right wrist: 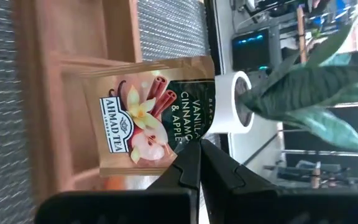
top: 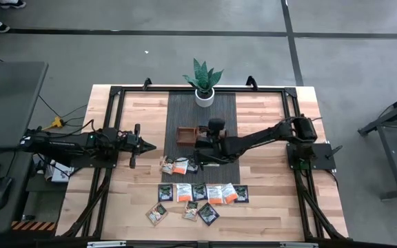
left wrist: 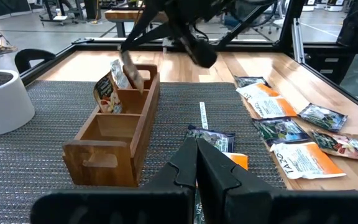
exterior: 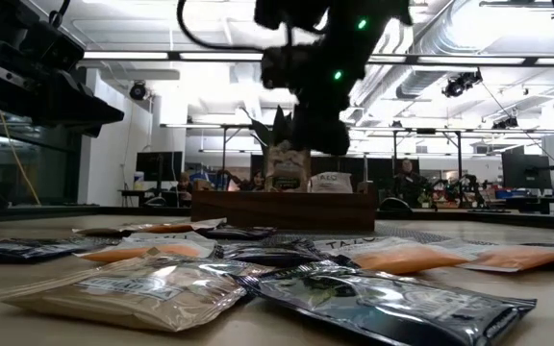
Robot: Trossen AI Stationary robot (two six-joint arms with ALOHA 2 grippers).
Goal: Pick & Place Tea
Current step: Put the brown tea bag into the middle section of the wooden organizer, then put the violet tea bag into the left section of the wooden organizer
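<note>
A brown wooden tray (top: 183, 134) with three compartments sits on the dark mat. My right gripper (right wrist: 197, 152) reaches over the tray's right end from the table's right and is shut on a tea packet (right wrist: 145, 118) printed with vanilla, cinnamon and apple. Another packet (left wrist: 106, 94) stands upright in the tray beside it. Several more tea packets (top: 198, 194) lie flat on the wood near the front edge. My left gripper (left wrist: 197, 149) is shut and holds nothing, level over the table's left side (top: 151, 147). My right gripper pinches one edge of the packet (right wrist: 184, 142) between its two shut fingers. The fingers come slanting down from the table's right side. The packet hangs below them (exterior: 287, 165), upright, with its lower end (left wrist: 135, 84) down at the tray's right-end compartment.
A potted green plant (top: 204, 84) in a white pot stands at the mat's far end, just behind the tray. Three packets (top: 178, 165) lie at the mat's near edge. Black frame rails (top: 116, 93) run along the table's sides. Bare wood lies right of the mat.
</note>
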